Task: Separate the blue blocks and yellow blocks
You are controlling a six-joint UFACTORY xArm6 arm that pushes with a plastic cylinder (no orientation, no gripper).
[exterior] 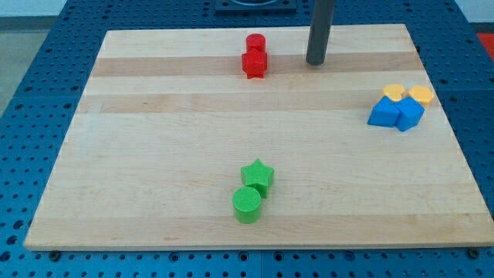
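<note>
Two blue blocks sit at the view's right: a blue block [381, 112] on the left and a blue cube [409, 114] touching it on the right. Two yellow blocks sit just behind them and touch them: one yellow block [394, 93] and another yellow block [421, 95] to its right. My tip [315, 62] is near the view's top, right of centre, well to the left and above this cluster, touching no block.
A red cylinder [255, 42] and a red block [254, 63] touch each other at the top centre, left of my tip. A green star [258, 176] and a green cylinder [248, 205] touch at the bottom centre. The wooden board [154, 154] lies on a blue pegboard.
</note>
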